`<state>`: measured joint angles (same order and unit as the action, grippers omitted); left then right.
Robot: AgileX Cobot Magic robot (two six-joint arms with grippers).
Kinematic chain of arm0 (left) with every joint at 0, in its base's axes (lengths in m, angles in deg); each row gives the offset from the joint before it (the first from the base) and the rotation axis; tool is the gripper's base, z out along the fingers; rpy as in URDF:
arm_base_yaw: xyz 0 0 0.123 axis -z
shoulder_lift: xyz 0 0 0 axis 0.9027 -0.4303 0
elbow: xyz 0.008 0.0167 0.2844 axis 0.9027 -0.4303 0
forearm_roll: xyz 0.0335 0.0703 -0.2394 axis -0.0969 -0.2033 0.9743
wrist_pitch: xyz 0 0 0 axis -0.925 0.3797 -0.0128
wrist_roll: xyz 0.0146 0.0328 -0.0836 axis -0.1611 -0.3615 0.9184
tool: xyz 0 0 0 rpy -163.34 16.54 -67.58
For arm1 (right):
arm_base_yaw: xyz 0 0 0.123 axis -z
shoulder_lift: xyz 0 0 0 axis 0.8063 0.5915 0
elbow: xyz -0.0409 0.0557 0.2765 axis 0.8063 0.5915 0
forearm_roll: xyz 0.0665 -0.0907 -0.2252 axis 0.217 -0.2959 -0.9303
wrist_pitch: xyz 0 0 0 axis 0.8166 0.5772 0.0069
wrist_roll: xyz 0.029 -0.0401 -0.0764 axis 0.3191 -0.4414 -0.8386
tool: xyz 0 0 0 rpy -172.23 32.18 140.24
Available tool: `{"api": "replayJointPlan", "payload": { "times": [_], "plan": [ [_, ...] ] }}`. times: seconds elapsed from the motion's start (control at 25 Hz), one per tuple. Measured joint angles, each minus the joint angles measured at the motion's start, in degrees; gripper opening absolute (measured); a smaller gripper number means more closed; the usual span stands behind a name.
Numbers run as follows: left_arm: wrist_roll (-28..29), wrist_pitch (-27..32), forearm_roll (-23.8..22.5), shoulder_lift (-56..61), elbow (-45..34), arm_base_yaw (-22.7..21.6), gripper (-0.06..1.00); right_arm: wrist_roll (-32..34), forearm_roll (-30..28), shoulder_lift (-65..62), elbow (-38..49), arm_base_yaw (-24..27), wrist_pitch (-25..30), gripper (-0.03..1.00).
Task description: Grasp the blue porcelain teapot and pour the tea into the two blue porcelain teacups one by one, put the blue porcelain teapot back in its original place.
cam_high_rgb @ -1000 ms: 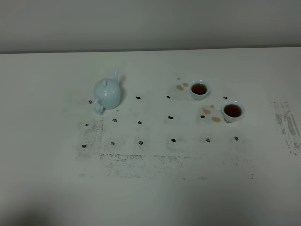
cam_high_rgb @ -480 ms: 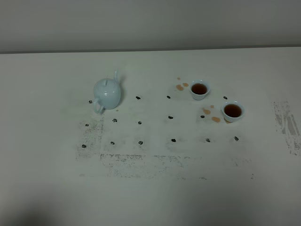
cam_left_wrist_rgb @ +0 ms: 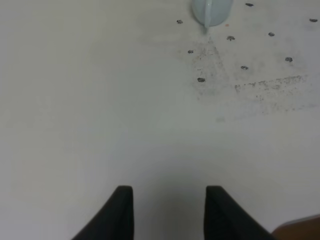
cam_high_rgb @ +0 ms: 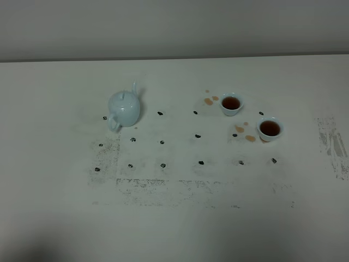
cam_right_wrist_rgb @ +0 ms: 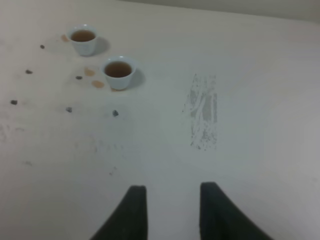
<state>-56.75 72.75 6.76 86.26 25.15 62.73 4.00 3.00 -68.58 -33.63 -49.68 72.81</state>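
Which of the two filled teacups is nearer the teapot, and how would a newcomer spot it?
On the white table, look right of the pale blue teapot on the left half. Two small teacups of dark tea stand there; take the farther-back one, nearer the teapot. Orange-brown spilled drops lie just to its left, while the other teacup sits closer to the front and right.

You're looking at a wide off-white table (cam_high_rgb: 54, 207) filling nearly the whole exterior view, w/ a plain pale grey wall (cam_high_rgb: 174, 27) behind its far edge. Small black marks (cam_high_rgb: 163, 165) dot the tabletop in rough rows. Grey scuffing (cam_high_rgb: 163, 191) runs in a band across the middle, plus a separate worn patch (cam_high_rgb: 334, 144) near the right edge. Light is soft & even; a dim shadow (cam_high_rgb: 22, 254) sits at your near-left corner. Brown edge (cam_left_wrist_rgb: 300, 230) visible past the table in left wrist view.
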Motion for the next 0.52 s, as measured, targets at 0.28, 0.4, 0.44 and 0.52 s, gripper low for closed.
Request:
{"api": "replayJointPlan", "payload": {
  "times": [0.28,0.4,0.44,0.52],
  "plan": [
    [0.0,0.0,0.0,0.0,0.0,0.0,0.32,0.0,0.0,0.0,0.0,0.0,0.0,0.28],
    [0.0,0.0,0.0,0.0,0.0,0.0,0.32,0.0,0.0,0.0,0.0,0.0,0.0,0.28],
    [0.0,0.0,0.0,0.0,0.0,0.0,0.32,0.0,0.0,0.0,0.0,0.0,0.0,0.28],
    [0.0,0.0,0.0,0.0,0.0,0.0,0.32,0.0,0.0,0.0,0.0,0.0,0.0,0.28]
  ]
}}
